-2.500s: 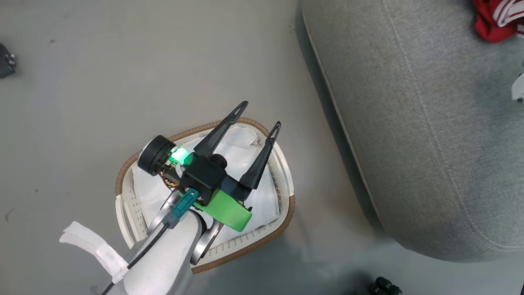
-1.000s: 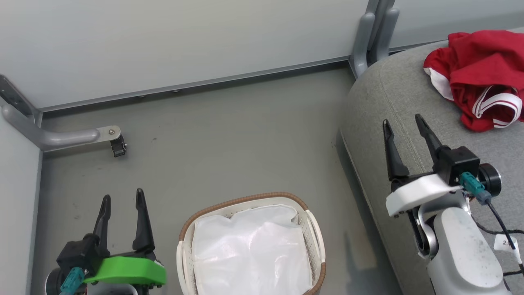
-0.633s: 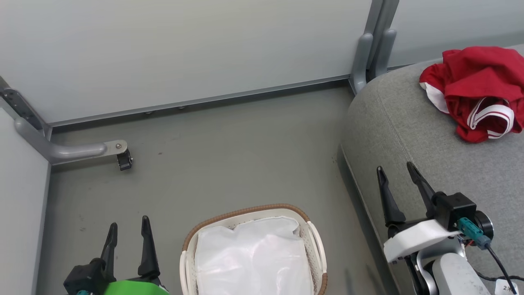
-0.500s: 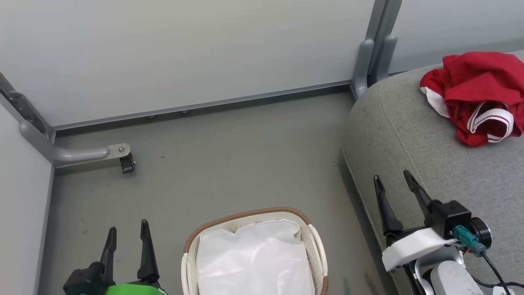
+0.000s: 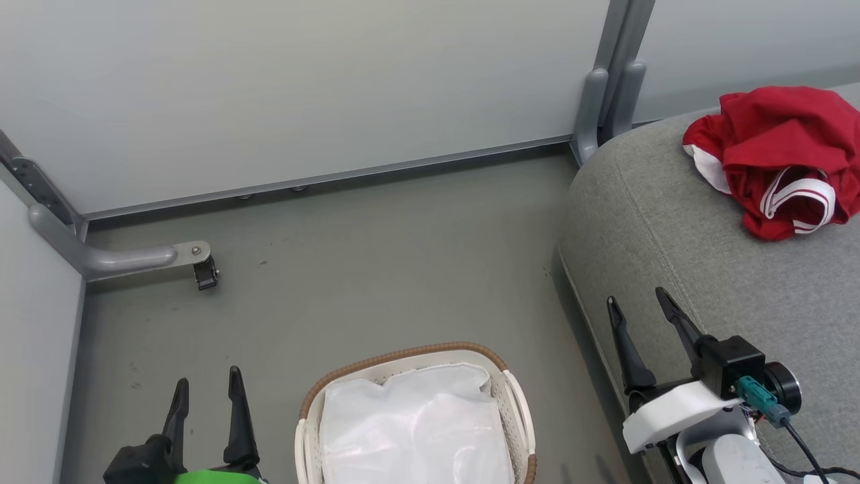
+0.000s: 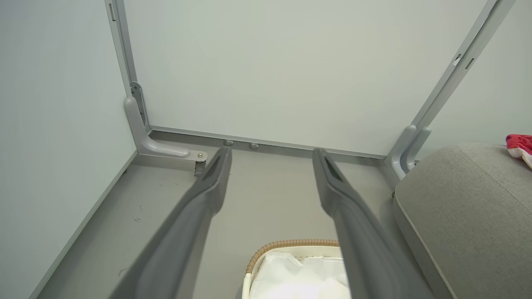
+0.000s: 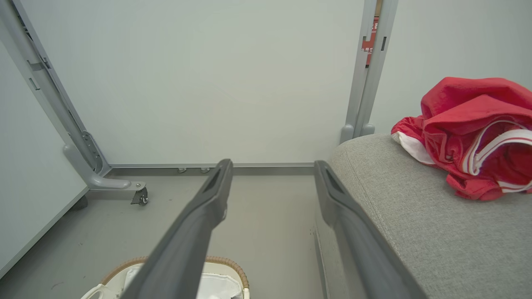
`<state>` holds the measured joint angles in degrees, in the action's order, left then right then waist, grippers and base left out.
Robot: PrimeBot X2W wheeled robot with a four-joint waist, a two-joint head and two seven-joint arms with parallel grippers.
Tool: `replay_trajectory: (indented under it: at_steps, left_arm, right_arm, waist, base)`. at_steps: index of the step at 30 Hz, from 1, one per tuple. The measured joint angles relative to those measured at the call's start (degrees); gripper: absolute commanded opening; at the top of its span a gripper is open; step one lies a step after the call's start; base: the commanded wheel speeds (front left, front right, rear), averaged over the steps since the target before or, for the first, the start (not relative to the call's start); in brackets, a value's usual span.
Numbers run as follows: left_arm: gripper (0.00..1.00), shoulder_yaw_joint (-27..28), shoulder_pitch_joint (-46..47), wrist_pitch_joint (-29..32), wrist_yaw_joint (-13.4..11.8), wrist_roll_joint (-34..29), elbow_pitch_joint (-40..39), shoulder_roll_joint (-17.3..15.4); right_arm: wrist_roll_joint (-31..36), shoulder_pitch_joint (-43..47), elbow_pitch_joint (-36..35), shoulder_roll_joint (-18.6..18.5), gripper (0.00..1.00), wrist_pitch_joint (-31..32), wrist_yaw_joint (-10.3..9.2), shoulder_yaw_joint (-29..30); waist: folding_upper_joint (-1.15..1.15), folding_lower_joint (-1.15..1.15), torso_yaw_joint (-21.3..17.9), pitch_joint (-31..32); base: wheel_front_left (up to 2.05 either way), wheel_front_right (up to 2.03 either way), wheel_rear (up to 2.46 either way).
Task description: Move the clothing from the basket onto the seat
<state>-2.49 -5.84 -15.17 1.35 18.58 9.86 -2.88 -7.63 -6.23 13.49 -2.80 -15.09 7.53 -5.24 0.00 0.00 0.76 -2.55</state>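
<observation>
Now | clothing point(image 5: 766, 148) on seat point(image 5: 705, 269) corner | floor point(image 5: 544, 349) strip between basket point(image 5: 403, 352) and seat

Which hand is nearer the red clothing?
The right hand, white-cased, at the seat edge; the green-cased left hand is by the basket.

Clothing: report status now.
Left gripper open, empty. Right gripper open, empty. Clothing heaped on seat; basket holds white liner. No obstruction seen.
</observation>
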Motion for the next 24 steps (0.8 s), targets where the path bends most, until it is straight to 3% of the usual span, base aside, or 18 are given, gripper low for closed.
replay_trajectory:
  at_steps: [10,11,16,24]
  left_arm:
    - [1.0,0.1,-0.01,0.0,0.42,0.16,0.1,0.0]
    - [0.0,0.09,-0.01,0.0,0.42,0.21,0.3,0.01]
    - [0.0,0.03,-0.02,0.22,0.42,0.63,2.48,0.14]
    - [0.0,0.7,0.13,2.58,0.94,8.55,2.92,0.16]
  right_arm:
    - [-0.99,0.1,0.16,0.0,1.0,0.0,0.0,0.11]
    - [-0.98,0.12,0.32,0.03,0.0,0.01,0.01,0.1]
    - [-1.52,1.46,2.21,0.32,0.0,0.21,0.01,-0.04]
    - [-10.94,1.69,2.2,0.15,0.0,2.12,0.01,0.62]
  waist:
    - [0.0,0.0,-0.01,0.02]
    - [0.0,0.0,0.0,-0.02]
    - [0.0,0.0,-0.01,0.01]
    - [0.0,0.0,-0.06,0.17]
  base:
    - [0.0,0.0,0.0]
    - [0.0,0.0,0.0]
    - [0.0,0.0,0.0]
    - [0.0,0.0,0.0]
